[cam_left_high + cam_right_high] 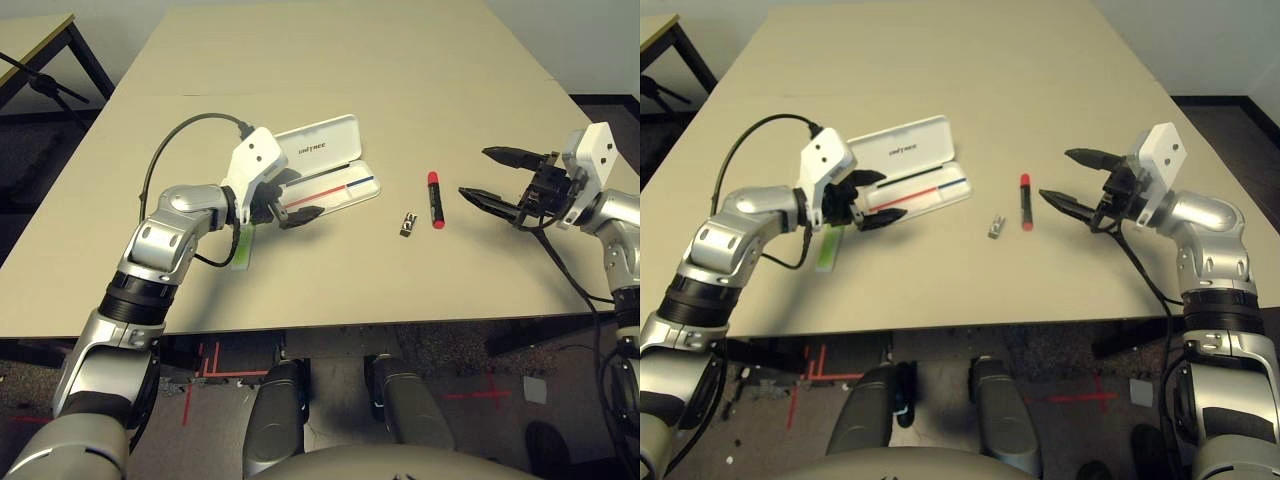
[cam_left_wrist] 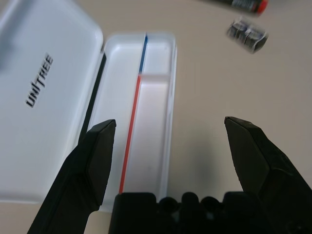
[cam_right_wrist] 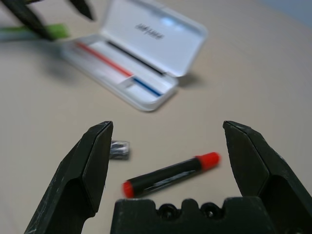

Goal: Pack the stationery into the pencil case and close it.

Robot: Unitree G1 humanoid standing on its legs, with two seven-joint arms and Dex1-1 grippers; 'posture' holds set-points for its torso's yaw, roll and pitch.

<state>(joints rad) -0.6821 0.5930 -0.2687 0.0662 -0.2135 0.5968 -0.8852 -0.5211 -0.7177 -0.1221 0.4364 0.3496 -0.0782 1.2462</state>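
The white pencil case [image 1: 335,192] lies open left of the table's middle, its "UNITREE" lid [image 1: 315,145] folded back and a red-and-blue stripe along the tray [image 2: 151,122]. My left gripper [image 1: 293,195] hovers open over the tray's left end, nothing between its fingers. The light-green stick [image 1: 241,246] lies on the table under my left wrist. The red marker [image 1: 436,200] with its black section lies right of the case, and the small clip [image 1: 408,225] sits just left of it. To the marker's right, my right gripper [image 1: 490,177] stands open and points at the marker [image 3: 170,174].
The tan table [image 1: 330,290] has bare room in front of and behind the case. A black cable [image 1: 175,140] loops over my left forearm. Another table's corner [image 1: 35,35] and a stand show at the far left.
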